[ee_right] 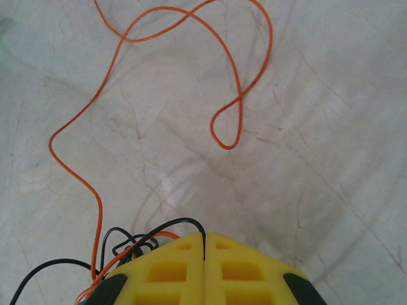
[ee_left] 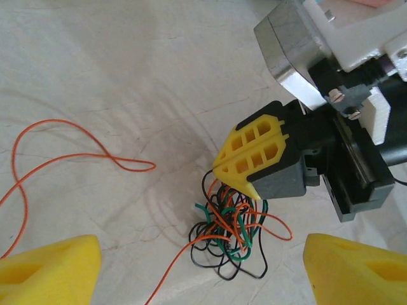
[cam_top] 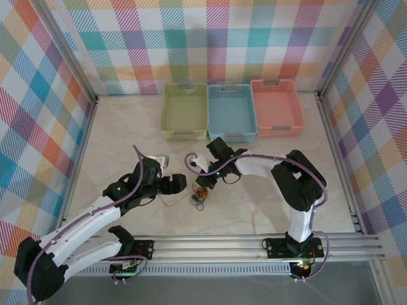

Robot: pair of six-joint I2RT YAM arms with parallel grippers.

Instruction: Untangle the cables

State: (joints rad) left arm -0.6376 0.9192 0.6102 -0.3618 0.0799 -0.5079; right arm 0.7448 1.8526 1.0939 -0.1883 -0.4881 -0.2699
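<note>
- Left wrist view: the thin red-orange, black and dark green cables (ee_left: 232, 235) are seen bunched in one small knot on the pale marbled surface (ee_left: 127, 63), between the two arms.
- One red-orange strand (ee_left: 152, 166) is already drawn out in loose loops. The black and green ones are judged still knotted, so most of the work is left.
- The right claw (ee_left: 238, 171) is clamped together on strands at the knot's top.
- The left claw (ee_left: 203, 270) is held wide apart, with nothing gripped.
- No single long axis is shown by the knot. The freed strand is laid out toward the left arm.
</note>
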